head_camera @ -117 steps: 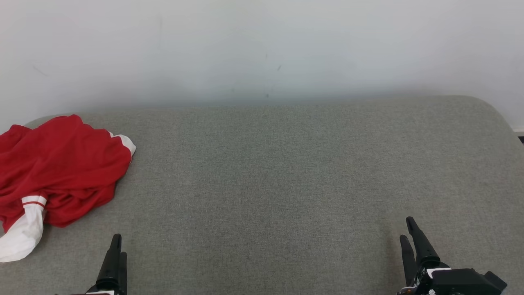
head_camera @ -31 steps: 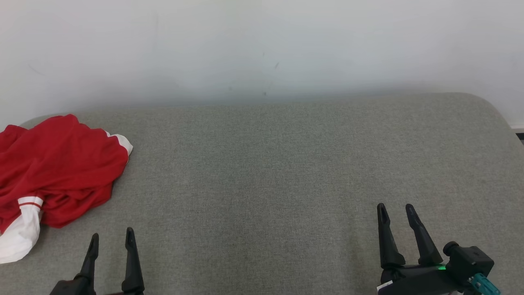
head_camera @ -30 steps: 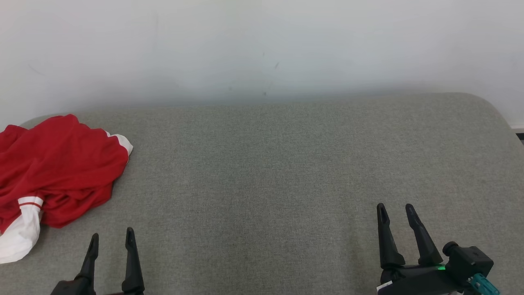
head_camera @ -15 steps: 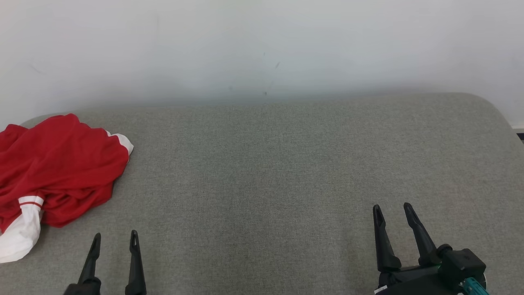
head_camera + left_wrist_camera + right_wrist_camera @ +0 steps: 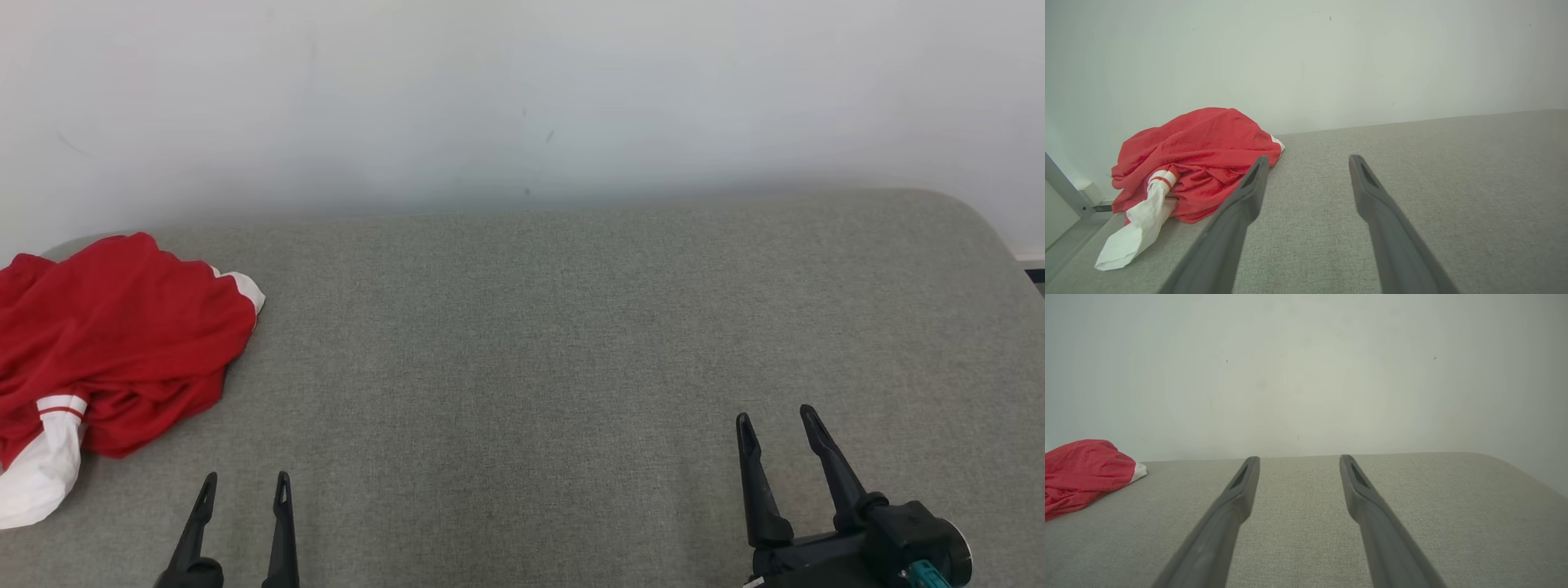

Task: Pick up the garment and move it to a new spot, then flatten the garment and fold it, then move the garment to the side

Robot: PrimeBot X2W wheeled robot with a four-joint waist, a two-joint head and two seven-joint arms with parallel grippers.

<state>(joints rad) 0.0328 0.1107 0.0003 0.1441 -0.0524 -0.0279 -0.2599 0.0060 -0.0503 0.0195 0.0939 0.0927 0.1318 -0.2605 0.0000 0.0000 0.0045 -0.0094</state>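
A crumpled red garment with white cuffs lies at the far left of the grey upholstered surface. The left wrist view has the garment heaped ahead and to the left, and the right wrist view catches the garment at its left edge. My left gripper stands open at the lower left, right of the garment and clear of it, nothing between its fingers. My right gripper stands open and empty at the lower right, far from the cloth.
A pale wall rises directly behind the surface. The surface rounds off at its far right corner. A metal frame edge stands past the surface's left end.
Both grippers turned from edge-on to showing two spread fingers. Over the last second the left gripper slid slightly right and lower, and the right gripper drifted slightly left. The garment lies as before.
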